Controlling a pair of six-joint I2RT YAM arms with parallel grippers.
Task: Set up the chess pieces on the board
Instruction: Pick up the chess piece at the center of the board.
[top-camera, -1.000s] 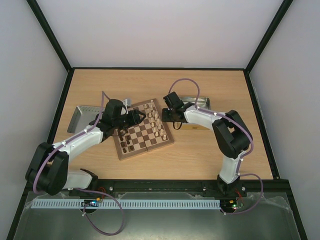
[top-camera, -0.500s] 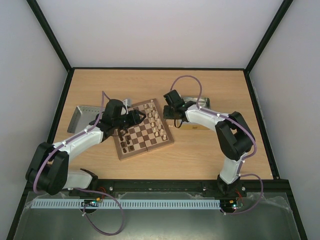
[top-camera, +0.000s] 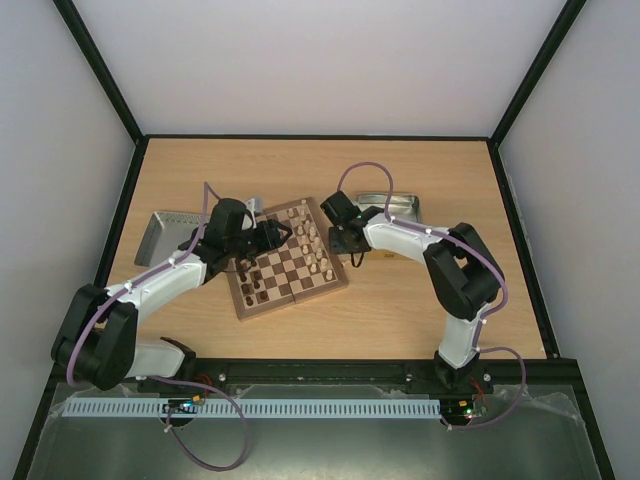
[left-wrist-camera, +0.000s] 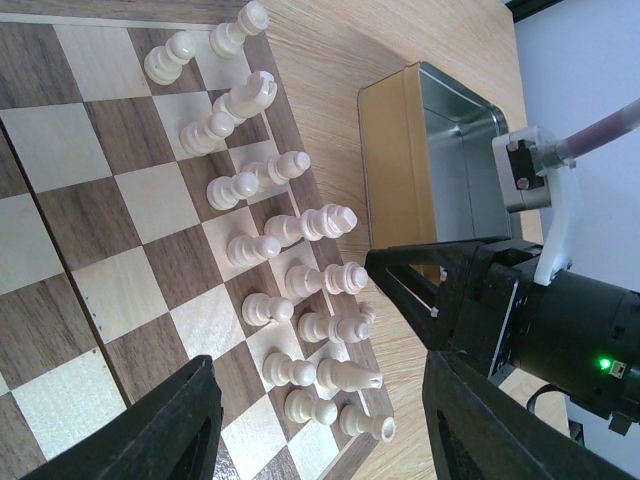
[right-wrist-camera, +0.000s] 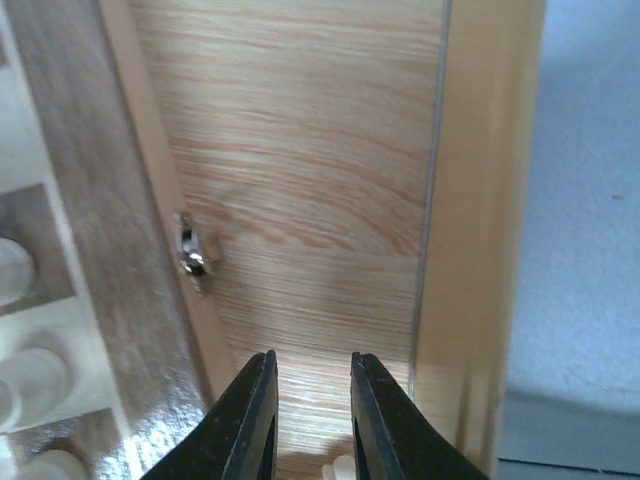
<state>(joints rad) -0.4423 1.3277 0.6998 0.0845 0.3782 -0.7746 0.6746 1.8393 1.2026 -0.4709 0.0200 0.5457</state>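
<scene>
The board (top-camera: 290, 262) lies at mid-table with cream chess pieces (top-camera: 315, 248) in two rows on its right side and dark ones (top-camera: 252, 285) on its left. In the left wrist view the cream pieces (left-wrist-camera: 285, 225) stand in two rows on the board (left-wrist-camera: 90, 210). My left gripper (top-camera: 277, 234) hovers over the board, jaws wide open and empty (left-wrist-camera: 320, 430). My right gripper (top-camera: 348, 254) hangs low over the table strip beside the board's right edge (right-wrist-camera: 70, 200). Its fingers (right-wrist-camera: 255, 420) stand narrowly apart with a small cream piece (right-wrist-camera: 345, 468) between them.
A shiny metal tin (top-camera: 388, 208) stands right of the board, its golden wall (right-wrist-camera: 480, 250) close beside my right fingers. A second tin (top-camera: 165, 233) stands left of the board. The board's metal clasp (right-wrist-camera: 193, 250) sits on its edge.
My right gripper has moved only slightly toward the front in the gap between tin and board. The left arm has not moved.
</scene>
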